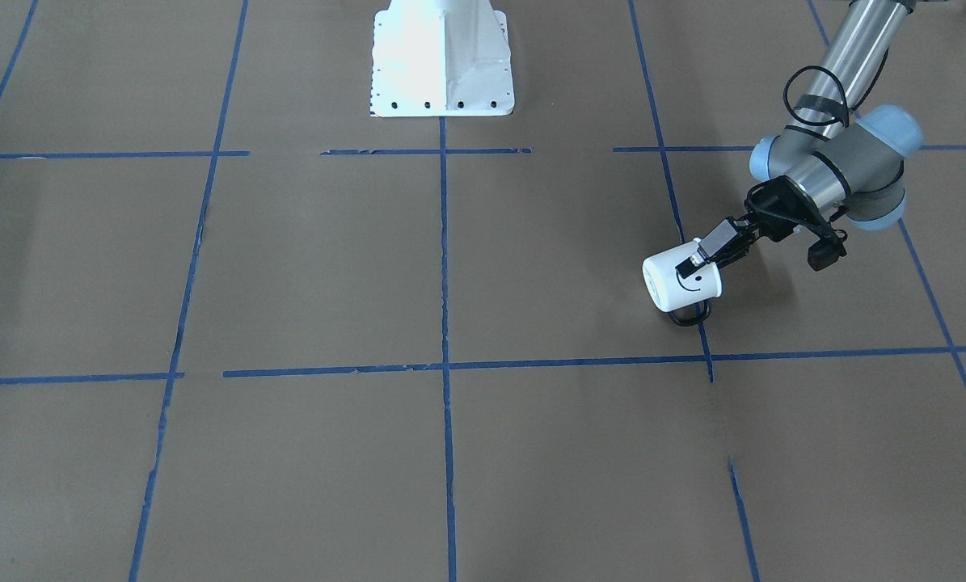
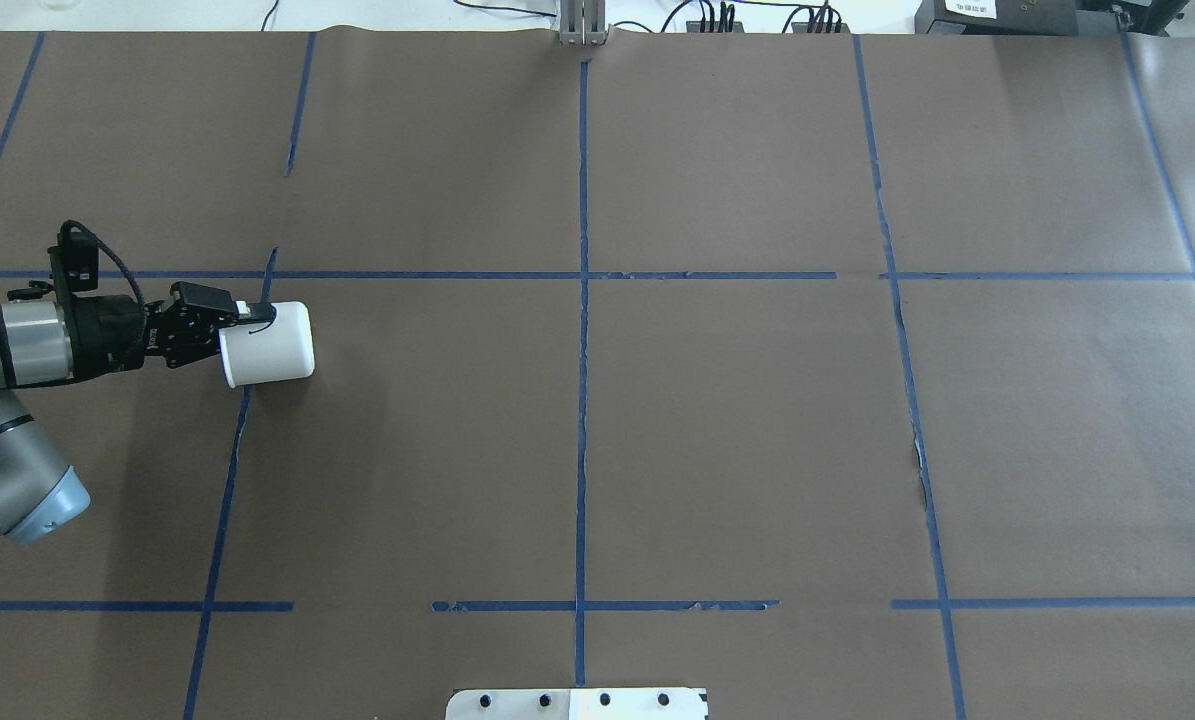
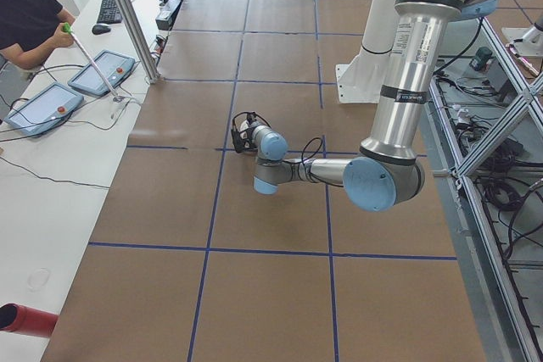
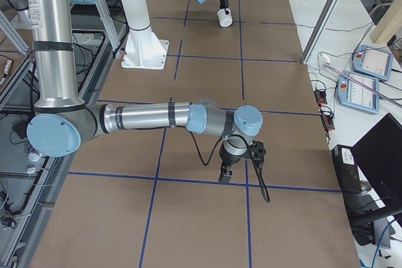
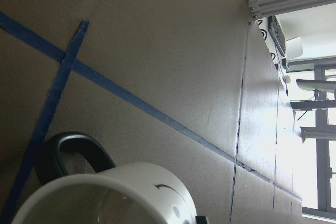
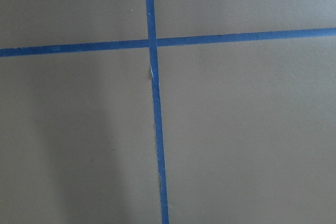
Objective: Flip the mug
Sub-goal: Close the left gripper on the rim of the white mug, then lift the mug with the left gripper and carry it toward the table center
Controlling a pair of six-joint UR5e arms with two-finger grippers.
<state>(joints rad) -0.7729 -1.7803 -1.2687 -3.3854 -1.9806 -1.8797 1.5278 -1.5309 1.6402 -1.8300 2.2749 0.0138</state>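
The white mug with a black smiley face is held tilted in the air over the robot's left side of the table, its black handle underneath, near the paper. My left gripper is shut on the mug's rim, the mouth toward the wrist and the base pointing away. The mug also shows in the overhead view with the gripper at its rim, small in the exterior right view, and close up in the left wrist view. My right gripper hangs open, well above the paper.
Brown paper with a blue tape grid covers the table. The white robot pedestal stands at the middle of the robot's edge. An operator and control pendants are beyond the far side.
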